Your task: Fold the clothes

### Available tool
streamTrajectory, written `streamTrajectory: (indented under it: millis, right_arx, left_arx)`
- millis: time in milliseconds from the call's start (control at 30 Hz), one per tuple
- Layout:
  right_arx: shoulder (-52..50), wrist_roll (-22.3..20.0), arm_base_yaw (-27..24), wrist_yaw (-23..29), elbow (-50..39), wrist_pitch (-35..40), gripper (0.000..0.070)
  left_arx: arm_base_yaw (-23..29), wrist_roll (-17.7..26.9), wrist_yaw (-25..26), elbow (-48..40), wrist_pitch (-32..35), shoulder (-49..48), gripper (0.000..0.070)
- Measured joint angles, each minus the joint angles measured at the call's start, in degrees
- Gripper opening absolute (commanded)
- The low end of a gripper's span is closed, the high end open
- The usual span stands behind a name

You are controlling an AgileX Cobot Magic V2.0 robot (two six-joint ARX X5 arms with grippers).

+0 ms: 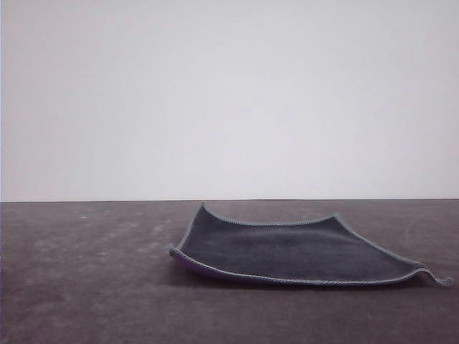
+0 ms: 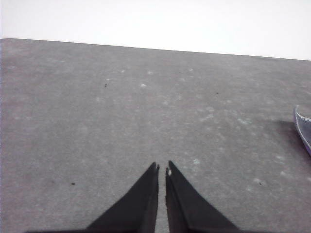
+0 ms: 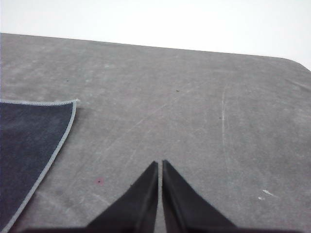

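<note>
Spread flat on the grey tabletop (image 1: pixel 86 287), dark grey face up: the cloth (image 1: pixel 287 251), right of centre in the front view, grey stitched edging around it, a sliver of purple showing under its near left edge, near right corner slightly curled. Left gripper (image 2: pixel 162 168) over bare tabletop, fingers (image 2: pixel 141 204) closed to a thin slit, holding nothing, cloth edge (image 2: pixel 303 128) well apart. Right gripper (image 3: pixel 160 164) likewise pressed together and empty, cloth corner (image 3: pixel 29 145) lying off to one side, not touching
</note>
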Motion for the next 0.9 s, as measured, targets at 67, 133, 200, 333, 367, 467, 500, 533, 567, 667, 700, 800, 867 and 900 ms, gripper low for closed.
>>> streamTrajectory:
  millis: [67,133,200,333,367,467,500,533,567,667,700,800,867,900]
  right_arx:
    - [0.0,0.0,0.0,0.0,0.0,0.0,0.001]
    - [0.0,0.02,0.0,0.0,0.0,0.0,0.001]
    - [0.0,0.02,0.0,-0.02,0.0,0.0,0.001]
    - [0.0,0.02,0.0,-0.02,0.0,0.07,0.001]
    - [0.0,0.02,0.0,-0.02,0.0,0.09,0.001]
    - [0.0,0.02,0.0,-0.11,0.0,0.15,0.001]
    - [0.0,0.02,0.0,-0.18,0.0,0.2,0.001]
    - [0.0,0.0,0.0,-0.22,-0.02,0.4,0.001]
    - [0.0,0.02,0.0,-0.26,-0.02,0.81,0.001]
    - [0.0,0.02,0.0,-0.33,-0.02,1.7,0.001]
    - [0.0,0.02,0.0,-0.33,-0.02,1.68,0.001]
    - [0.0,0.03,0.0,-0.35,-0.02,1.66,0.001]
    - [0.0,0.7,0.0,-0.33,-0.02,1.66,0.0009]
    - [0.0,1.35,0.0,-0.33,-0.02,1.7,0.0009]
  left_arx:
    - [0.0,0.0,0.0,0.02,0.0,0.0,0.0016]
    - [0.0,0.0,0.0,0.02,0.0,0.0,0.0016]
    - [0.0,0.0,0.0,0.02,0.0,0.0,0.0016]
    - [0.0,0.0,0.02,0.02,0.0,0.0,0.0016]
    - [0.0,0.0,0.02,0.02,0.0,0.0,0.0016]
    - [0.0,0.0,0.02,0.0,0.0,0.0,0.0015]
    - [0.0,0.0,0.02,0.0,0.0,0.0,0.0015]
    - [0.0,0.0,0.02,0.02,0.0,0.0,0.0015]
    - [0.0,0.0,0.02,0.02,0.0,0.0,0.0015]
    - [0.0,0.0,0.0,0.02,0.0,0.0,0.0016]
    - [0.0,0.0,0.0,0.02,0.0,0.0,0.0016]
    - [0.0,-0.07,0.02,0.02,0.0,0.0,0.0015]
    - [0.0,-0.56,-0.03,0.02,0.0,0.0,0.0014]
    - [0.0,-1.06,-0.11,0.02,0.0,0.0,0.0014]
